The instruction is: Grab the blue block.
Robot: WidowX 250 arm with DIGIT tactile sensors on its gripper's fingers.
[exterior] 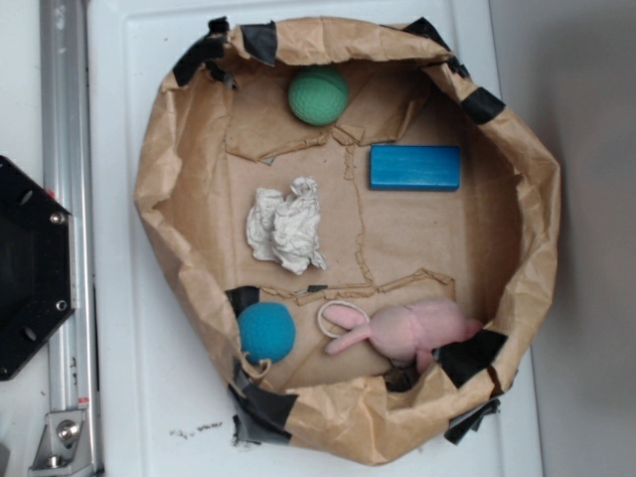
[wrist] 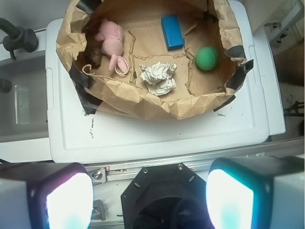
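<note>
In the exterior view, at the far left edge of the frame, only the black robot base (exterior: 30, 268) showed; the arm itself was outside the picture. Moving right, the paper-lined basin (exterior: 149, 189) held a teal ball (exterior: 266, 332) at the lower left, a crumpled paper wad (exterior: 288, 226) in the middle, and a green ball (exterior: 318, 95) at the top centre. The blue block (exterior: 415, 167) lay flat in the upper right part of the basin, well apart from the other things, its long side running left to right. A pink plush rabbit (exterior: 402, 331) lay at the lower right.

In the wrist view the gripper (wrist: 150, 200) was at the bottom of the frame, far back from the basin, and its two fingers (wrist: 47, 195) stood wide apart with nothing between them. I judged that the task was at its very first step, the approach not yet begun. The next move would call for travelling over the basin wall, turning the jaws across the short side of the block, then descending.

The teal ball was hidden behind the paper wall in the wrist view, and the fingers were blurred and glaring.
</note>
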